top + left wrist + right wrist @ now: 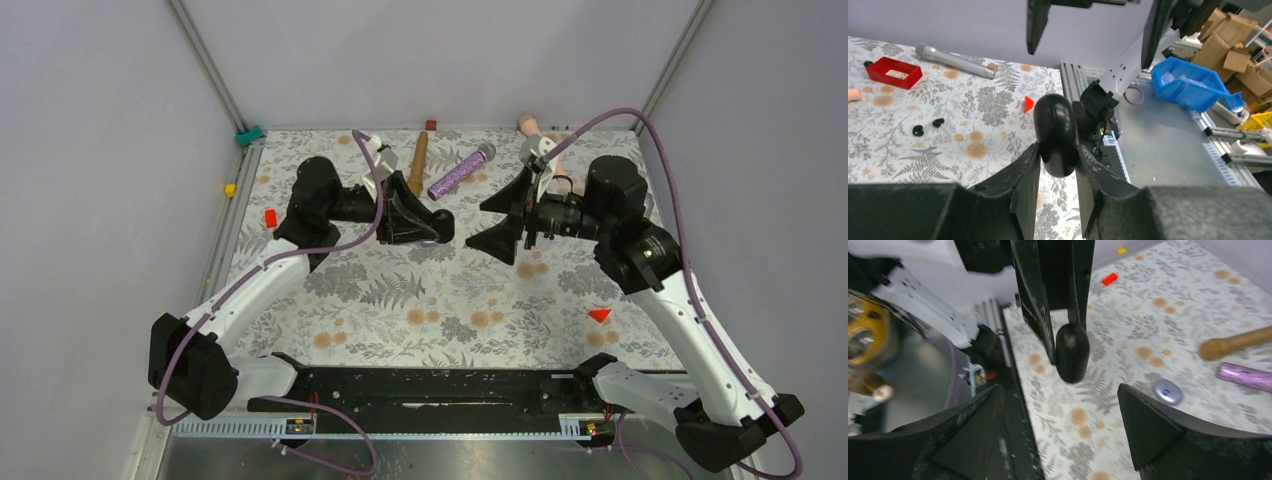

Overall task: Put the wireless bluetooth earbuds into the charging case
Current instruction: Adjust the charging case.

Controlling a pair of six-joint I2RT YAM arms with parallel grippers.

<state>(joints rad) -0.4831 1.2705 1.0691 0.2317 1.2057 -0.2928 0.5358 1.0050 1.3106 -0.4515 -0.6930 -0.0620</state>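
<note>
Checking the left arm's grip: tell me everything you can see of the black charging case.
The black charging case is a smooth, glossy, rounded oval shell, seemingly plastic, shut. The left gripper pinches its lower part between both fingers, its rounded end sticking out past the fingertips, apparently clear of the floral table. Nothing else touches it.

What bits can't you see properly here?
Top view: the black earbuds are too small to find.
Left wrist view: the black case's bottom hides between the left claw's fingers.
Right wrist view: the silvery pod is blurred; its lid can't be made out.
</note>
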